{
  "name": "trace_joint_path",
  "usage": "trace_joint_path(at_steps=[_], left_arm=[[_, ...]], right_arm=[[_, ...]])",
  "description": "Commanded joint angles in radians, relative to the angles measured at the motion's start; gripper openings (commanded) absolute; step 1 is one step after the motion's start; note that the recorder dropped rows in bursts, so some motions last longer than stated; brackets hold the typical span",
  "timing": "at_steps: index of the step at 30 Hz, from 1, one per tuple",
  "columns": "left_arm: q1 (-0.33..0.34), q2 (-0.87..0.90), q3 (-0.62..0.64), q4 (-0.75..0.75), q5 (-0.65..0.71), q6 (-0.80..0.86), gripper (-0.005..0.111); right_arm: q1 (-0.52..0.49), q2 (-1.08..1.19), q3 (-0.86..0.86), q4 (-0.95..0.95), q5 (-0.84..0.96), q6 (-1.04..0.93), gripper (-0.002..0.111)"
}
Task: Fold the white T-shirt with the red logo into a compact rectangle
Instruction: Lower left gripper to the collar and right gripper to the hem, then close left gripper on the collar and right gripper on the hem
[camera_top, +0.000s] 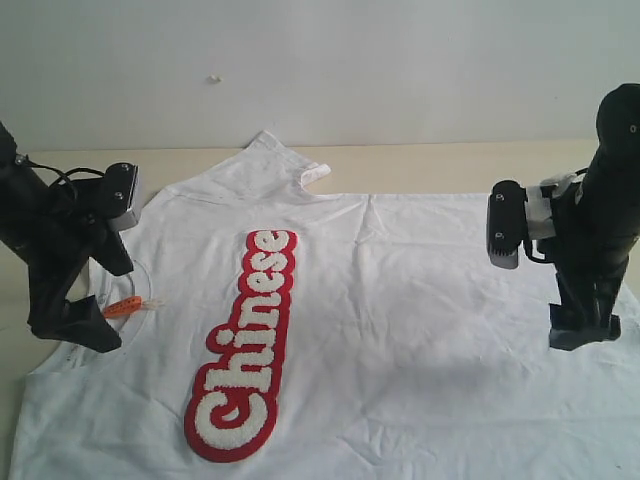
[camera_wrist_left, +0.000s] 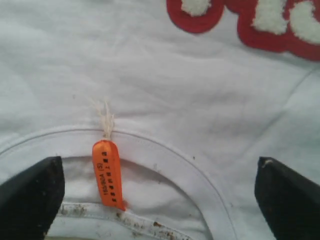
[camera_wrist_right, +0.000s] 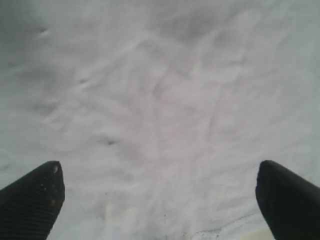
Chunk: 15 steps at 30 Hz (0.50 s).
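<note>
The white T-shirt (camera_top: 400, 300) lies spread, red logo (camera_top: 245, 345) up, on the surface (camera_top: 450, 160). Above it the left pincer (camera_wrist_left: 157, 170) is released, jaws wide astride the ribbed collar (camera_wrist_left: 160, 152) and orange neck tag (camera_wrist_left: 106, 172); the right pincer (camera_wrist_right: 157, 172), equally wide, hangs over plain cloth. I judge both should descend together and pinch every fabric layer cleanly.

Plain white wall (camera_top: 400, 60) behind; light wooden tabletop (camera_top: 450, 165); soft even light.

Lab-like: plain white wall (camera_top: 400, 60), wooden tabletop (camera_top: 450, 160).
</note>
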Motion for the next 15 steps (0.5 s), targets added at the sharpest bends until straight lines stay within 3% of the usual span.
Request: trace_joint_path(at_steps=[1, 7, 12, 15], left_arm=[[0.003, -0.009, -0.005, -0.036, -0.056, 0.016, 0.105], [0.003, -0.011, -0.005, -0.042, -0.025, -0.075, 0.105], [0.003, -0.011, -0.005, 0.087, 0.028, -0.011, 0.105], [0.003, -0.011, -0.013, 0.114, 0.037, 0.02, 0.105]], right_arm=[[-0.002, -0.009, -0.005, -0.017, -0.07, -0.03, 0.105], [-0.002, -0.009, -0.005, 0.07, -0.088, 0.08, 0.105], [-0.016, -0.009, -0.005, -0.039, -0.003, -0.063, 0.105], [-0.078, -0.009, -0.005, -0.039, 0.032, -0.166, 0.105]])
